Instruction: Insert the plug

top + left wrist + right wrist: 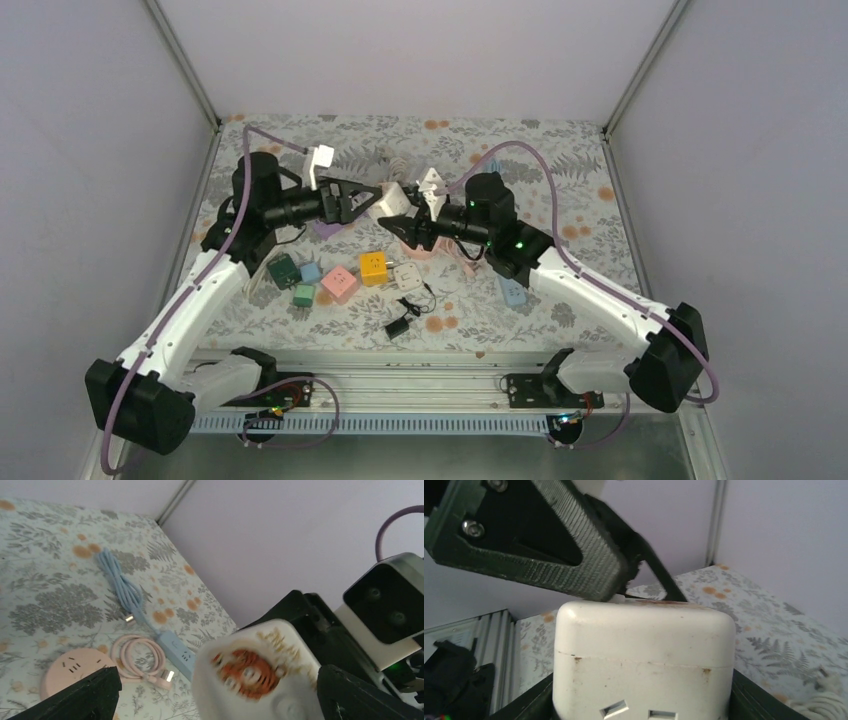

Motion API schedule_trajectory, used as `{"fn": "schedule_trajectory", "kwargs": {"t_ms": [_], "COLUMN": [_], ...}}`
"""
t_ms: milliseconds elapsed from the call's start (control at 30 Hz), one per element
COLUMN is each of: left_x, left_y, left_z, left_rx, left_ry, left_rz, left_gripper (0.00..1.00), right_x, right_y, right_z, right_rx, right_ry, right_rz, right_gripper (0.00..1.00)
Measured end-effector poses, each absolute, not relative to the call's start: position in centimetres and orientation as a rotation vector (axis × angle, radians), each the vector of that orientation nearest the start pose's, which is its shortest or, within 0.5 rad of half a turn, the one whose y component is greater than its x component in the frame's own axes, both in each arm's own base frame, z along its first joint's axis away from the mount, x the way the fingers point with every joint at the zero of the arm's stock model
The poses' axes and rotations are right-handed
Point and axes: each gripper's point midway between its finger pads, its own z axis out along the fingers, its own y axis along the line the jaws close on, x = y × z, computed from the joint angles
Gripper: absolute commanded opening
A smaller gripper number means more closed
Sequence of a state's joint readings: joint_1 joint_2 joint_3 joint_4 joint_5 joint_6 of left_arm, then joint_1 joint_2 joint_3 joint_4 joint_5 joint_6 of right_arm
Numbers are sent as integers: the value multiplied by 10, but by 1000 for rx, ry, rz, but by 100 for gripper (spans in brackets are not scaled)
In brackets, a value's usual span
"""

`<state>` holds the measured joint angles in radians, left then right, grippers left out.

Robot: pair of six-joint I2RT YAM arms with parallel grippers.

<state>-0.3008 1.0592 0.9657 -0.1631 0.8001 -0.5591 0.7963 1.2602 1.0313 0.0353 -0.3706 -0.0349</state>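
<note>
My right gripper (402, 220) (641, 700) is shut on a white socket cube (391, 203) (644, 645) and holds it above the table's middle. Two slots show on the cube's near face in the right wrist view. My left gripper (365, 203) (220, 690) stands open around the same cube (260, 670), whose blurred orange-marked face is turned to its camera. There is a gap on the left finger's (75, 695) side. One left finger (549, 545) hangs just over the cube's top. A small black plug (399, 326) with a thin cable lies on the near part of the table.
Several coloured socket cubes lie in a cluster, among them orange (373, 267), pink (339, 284) and dark green (284, 270). A blue power strip (175, 650) (512, 290), a coiled pink cable (140, 660) and a round pink socket (70, 667) lie under the grippers. Walls enclose the table.
</note>
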Motion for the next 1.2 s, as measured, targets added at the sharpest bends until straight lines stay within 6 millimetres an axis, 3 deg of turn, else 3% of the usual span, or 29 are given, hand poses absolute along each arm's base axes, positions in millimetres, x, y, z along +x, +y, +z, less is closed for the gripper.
{"fn": "schedule_trajectory", "kwargs": {"t_ms": [367, 600, 900, 933, 1067, 1200], "left_x": [268, 262, 262, 263, 265, 270], "left_y": [-238, -245, -237, -235, -234, -230], "left_z": [316, 288, 253, 250, 245, 236], "left_rx": [321, 240, 115, 101, 86, 66], "left_ry": [2043, 2156, 2257, 2267, 2279, 2300], "left_rz": [-1425, -1467, -1411, -1398, -1373, -1306], "left_gripper": [84, 83, 61, 60, 53, 53], "right_x": [238, 245, 258, 259, 261, 268], "right_y": [359, 365, 370, 371, 370, 366], "right_z": [302, 285, 256, 252, 248, 248], "right_rx": [-1149, -1168, -1185, -1191, -1190, -1131], "right_ry": [1509, 1537, 1597, 1602, 1616, 1645], "right_rz": [960, 951, 898, 888, 879, 856], "right_gripper": [54, 53, 55, 57, 79, 94]}}
